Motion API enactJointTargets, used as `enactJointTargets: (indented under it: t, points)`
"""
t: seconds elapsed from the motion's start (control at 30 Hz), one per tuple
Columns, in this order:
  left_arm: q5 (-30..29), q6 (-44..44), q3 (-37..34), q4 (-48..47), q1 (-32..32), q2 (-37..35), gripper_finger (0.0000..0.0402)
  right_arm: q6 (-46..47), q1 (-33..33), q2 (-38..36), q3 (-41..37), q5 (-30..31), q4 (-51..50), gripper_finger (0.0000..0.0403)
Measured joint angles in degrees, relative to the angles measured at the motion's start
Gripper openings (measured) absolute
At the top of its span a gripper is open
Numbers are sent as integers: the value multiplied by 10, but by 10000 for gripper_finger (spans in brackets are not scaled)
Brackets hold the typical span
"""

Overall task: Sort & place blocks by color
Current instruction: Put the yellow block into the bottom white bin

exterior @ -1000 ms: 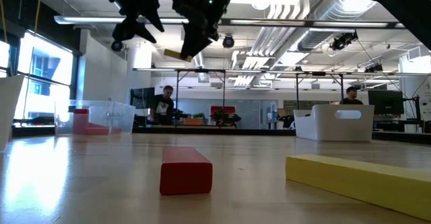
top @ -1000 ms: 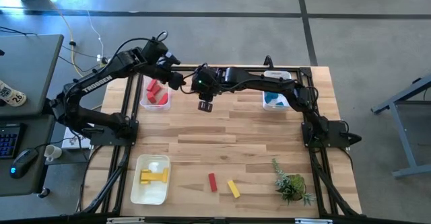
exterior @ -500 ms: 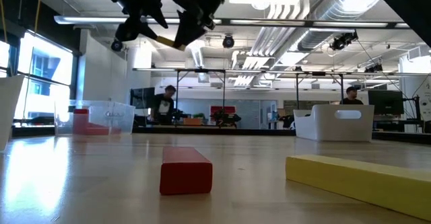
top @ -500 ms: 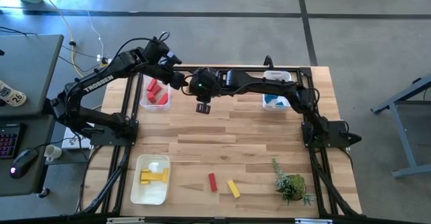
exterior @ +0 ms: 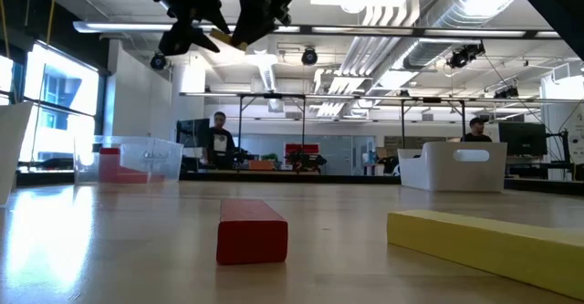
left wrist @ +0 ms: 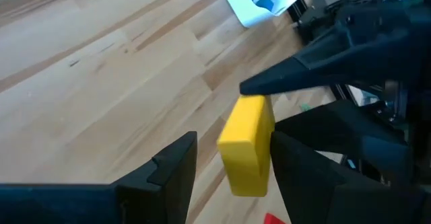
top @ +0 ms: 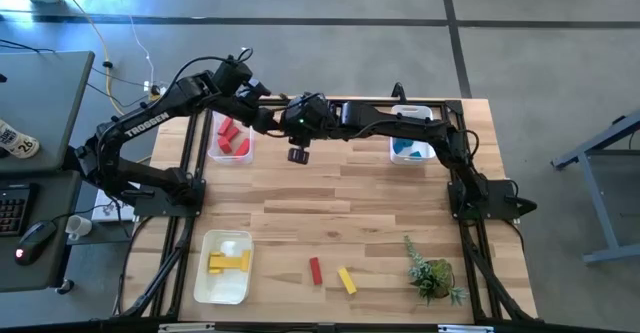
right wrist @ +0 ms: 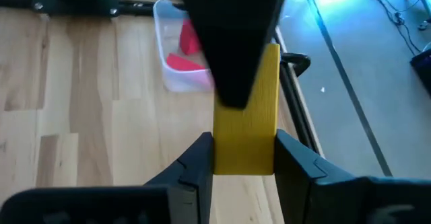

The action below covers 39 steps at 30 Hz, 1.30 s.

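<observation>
High above the table's far left part, my right gripper (right wrist: 244, 143) is shut on a yellow block (right wrist: 246, 126). My left gripper (left wrist: 232, 143) is open and faces it. Its fingers stand on either side of the block's free end (left wrist: 248, 133), with a gap on one side. In the high view the two grippers (top: 262, 119) (top: 297, 125) meet beside the bin of red blocks (top: 232, 139). A red block (top: 315, 270) and a second yellow block (top: 346, 280) lie flat on the table near its front edge. My right gripper pinches the yellow block between its two fingers, at one end (right wrist: 245, 162). The block sticks out forward along the fingers, which slant downward. It is lifted clear, high over the table (exterior: 220, 41). My left gripper: whether one finger (left wrist: 289, 160) touches the block, I cannot tell.
A white tray (top: 212, 283) with yellow blocks stands at the near left. A bin with blue blocks (top: 410, 147) stands at the far right. A small green plant (top: 432, 273) is at the near right. Bare wood lies in the table's middle. People sit in the room beyond.
My right gripper has risen and gone a little toward the table's far left, carrying the yellow block up between my left gripper's fingers. The block has tipped slightly as the wrist turned. My left gripper has stayed where it was.
</observation>
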Motion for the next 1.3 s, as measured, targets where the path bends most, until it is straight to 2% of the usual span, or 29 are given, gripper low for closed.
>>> enactJointTargets:
  t: [0.23, 0.63, 0.8, 1.07, 1.3]
  points:
    - [-2, 2, 0, 13, -4, 0, 164, -2, -2, -1, 0, 1, 28, 93]
    - [2, 11, 0, 24, -6, 0, 52, -2, -2, -1, 0, 2, 24, 93]
    - [-5, 24, 0, 22, -14, 0, 35, -2, -1, -1, 0, 2, 24, 93]
    - [-20, 37, 0, 12, -39, 0, 34, -1, 0, -1, 0, -5, 15, 172]
    - [-110, 41, 0, -89, -59, 0, 35, 12, 0, -1, 0, -6, -23, 195]
